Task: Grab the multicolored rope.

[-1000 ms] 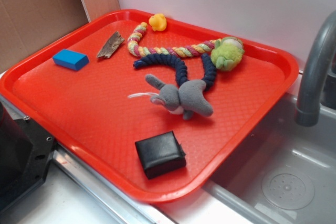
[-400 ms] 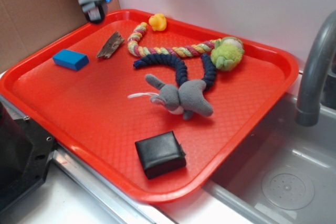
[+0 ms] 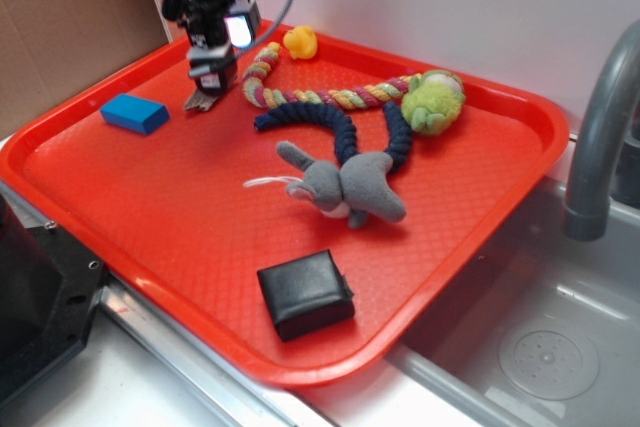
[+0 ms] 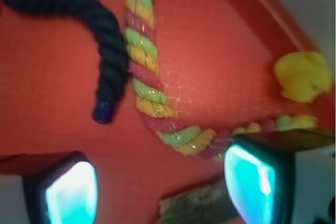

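On the red tray (image 3: 120,207), the multicolored rope (image 3: 330,97) lay curved along the far side, one end by a yellow duck toy (image 3: 300,42), the other end meeting a fuzzy green ball (image 3: 433,100). Just nearer on the tray than that rope curled a navy rope (image 3: 345,132), with a grey plush toy (image 3: 345,185) beside it. The gripper (image 3: 205,97) hovered over the tray's far left part, above a piece of bark (image 4: 199,203), its fingers (image 4: 71,192) spread wide and holding nothing. Left of the gripper lay a blue block (image 3: 134,113). A black block (image 3: 305,293) sat at the tray's near edge.
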Controlling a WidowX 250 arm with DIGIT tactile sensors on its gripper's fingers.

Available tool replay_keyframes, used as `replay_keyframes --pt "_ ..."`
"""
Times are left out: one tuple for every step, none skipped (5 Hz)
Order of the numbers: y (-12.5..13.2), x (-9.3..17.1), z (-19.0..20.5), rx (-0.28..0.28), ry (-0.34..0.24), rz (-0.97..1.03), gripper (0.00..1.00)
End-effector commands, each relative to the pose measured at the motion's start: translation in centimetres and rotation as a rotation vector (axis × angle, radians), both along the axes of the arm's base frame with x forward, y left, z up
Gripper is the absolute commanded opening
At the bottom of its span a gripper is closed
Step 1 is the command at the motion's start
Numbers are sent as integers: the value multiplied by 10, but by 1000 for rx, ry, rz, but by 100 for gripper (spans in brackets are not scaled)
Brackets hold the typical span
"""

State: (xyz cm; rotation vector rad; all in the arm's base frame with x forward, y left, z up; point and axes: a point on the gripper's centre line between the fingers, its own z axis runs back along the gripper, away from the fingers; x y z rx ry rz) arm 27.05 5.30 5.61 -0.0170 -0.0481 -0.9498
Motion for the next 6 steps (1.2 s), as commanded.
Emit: replay_keyframes --pt "4 -33 -42 -3 15 -62 95" --pt "2 -12 -42 9 36 -74 0" --pt "2 -12 -43 17 50 -74 0" --pt "3 -13 -42 42 70 -81 0" --pt "4 -13 -41 52 73 -88 0" --pt "4 -13 -35 49 58 -84 0"
